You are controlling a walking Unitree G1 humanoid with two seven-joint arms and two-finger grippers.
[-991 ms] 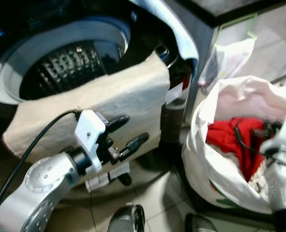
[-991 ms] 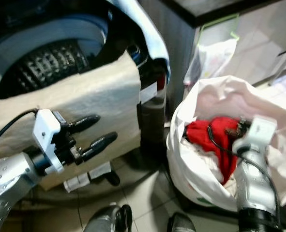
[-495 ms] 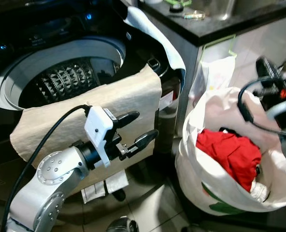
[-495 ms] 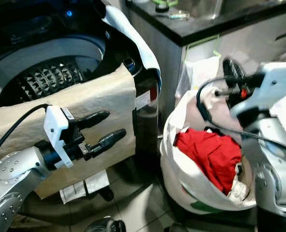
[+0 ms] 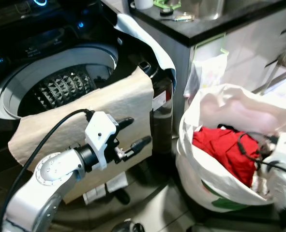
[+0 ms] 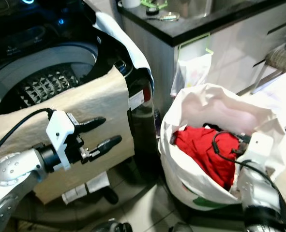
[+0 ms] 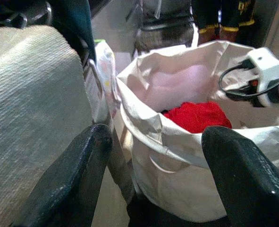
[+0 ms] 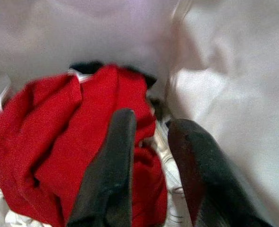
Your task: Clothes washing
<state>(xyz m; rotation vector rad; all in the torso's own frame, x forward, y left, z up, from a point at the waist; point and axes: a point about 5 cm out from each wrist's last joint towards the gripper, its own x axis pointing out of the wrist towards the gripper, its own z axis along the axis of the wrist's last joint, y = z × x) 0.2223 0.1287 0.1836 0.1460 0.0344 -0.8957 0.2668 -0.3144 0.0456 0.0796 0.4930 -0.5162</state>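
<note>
A top-loading washer stands at the left, its drum [image 5: 60,89] uncovered. A beige towel [image 5: 118,104] hangs over its front rim. My left gripper [image 5: 139,130] is open in front of the towel, with nothing between its fingers [image 7: 82,161]. At the right, a white laundry bag [image 5: 215,186] on the floor holds a red garment [image 5: 220,145]. My right wrist [image 6: 256,145] reaches into the bag. In the right wrist view the right gripper [image 8: 152,120] is open just above the red garment [image 8: 54,123], its fingers [image 8: 111,170] a little apart.
A pale blue cloth [image 5: 150,36] lies over the washer's right corner. A dark counter [image 5: 215,21] runs behind the bag, with a plastic bag [image 5: 208,72] hanging from a green hook. Paper tags [image 5: 106,186] lie on the tiled floor by the washer. A chair [image 6: 283,55] stands far right.
Half a second ago my right arm was raised above the bag; it has since dropped back into the bag over the red garment. The camera has shifted. My left gripper stays open.
</note>
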